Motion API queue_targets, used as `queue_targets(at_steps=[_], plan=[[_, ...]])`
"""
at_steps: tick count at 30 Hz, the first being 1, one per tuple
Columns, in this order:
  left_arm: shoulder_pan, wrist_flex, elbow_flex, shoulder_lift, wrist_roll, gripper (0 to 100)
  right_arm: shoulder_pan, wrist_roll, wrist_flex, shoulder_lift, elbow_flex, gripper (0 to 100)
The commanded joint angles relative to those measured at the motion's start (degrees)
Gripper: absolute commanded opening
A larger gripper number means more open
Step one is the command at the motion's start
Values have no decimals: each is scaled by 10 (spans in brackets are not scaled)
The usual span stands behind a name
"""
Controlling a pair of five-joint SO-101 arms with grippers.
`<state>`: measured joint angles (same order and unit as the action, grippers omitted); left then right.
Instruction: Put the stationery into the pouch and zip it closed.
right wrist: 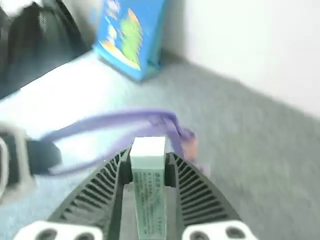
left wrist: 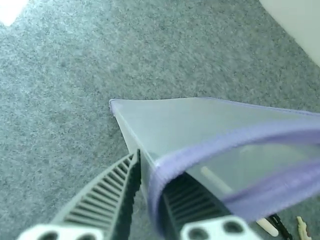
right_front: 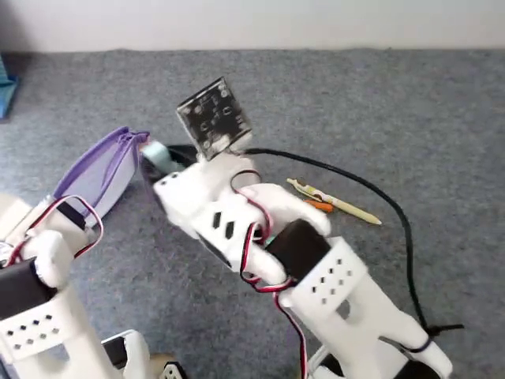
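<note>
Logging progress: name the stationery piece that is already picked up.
The white eraser in its green sleeve, clamped in the right gripper; the cream pen and orange pen lie on the grey carpet.

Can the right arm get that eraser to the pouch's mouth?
Probably yes. The left end effector pinches the pouch at its rim, mouth open, and the eraser in the right end effector faces it unobstructed.

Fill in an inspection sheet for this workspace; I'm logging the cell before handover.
Surface: grey carpet.
Job's things: pouch open, held up; eraser near its mouth; cream pen and orange pen lying apart from it.
Clutter: nothing seen.
Grippers: left gripper shut on pouch rim; right gripper shut on eraser.
Cables: black cable curving past the pens; red wires on the right arm.
Surroundings: white wall; blue box by it.
</note>
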<state>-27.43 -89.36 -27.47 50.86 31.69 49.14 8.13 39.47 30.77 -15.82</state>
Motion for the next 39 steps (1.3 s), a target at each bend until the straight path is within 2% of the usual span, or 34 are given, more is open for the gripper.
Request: queue_targets(at_steps=[1,6,13,22,24,29,33,39], plan=[[1,11,8,-23,8,12,20,-30,-168,-1,-19,8],[1,11,7,-23,8,12,47,-54,-277,-49,5,8],[1,11,7,-23,8,12,82,-53,-267,-111,35,8],[1,11,7,-23,8,12,83,-50,-272,-169,34,10],[1,11,7,-23,8,12,83,-50,-266,-169,34,39],[1,11,7,-25,8,12,86,-50,-223,-153,38,184],[1,11,7,-25,8,12,82,-49,-217,-138,38,165],[1,11,7,-26,8,12,73,-49,-212,-102,34,80]])
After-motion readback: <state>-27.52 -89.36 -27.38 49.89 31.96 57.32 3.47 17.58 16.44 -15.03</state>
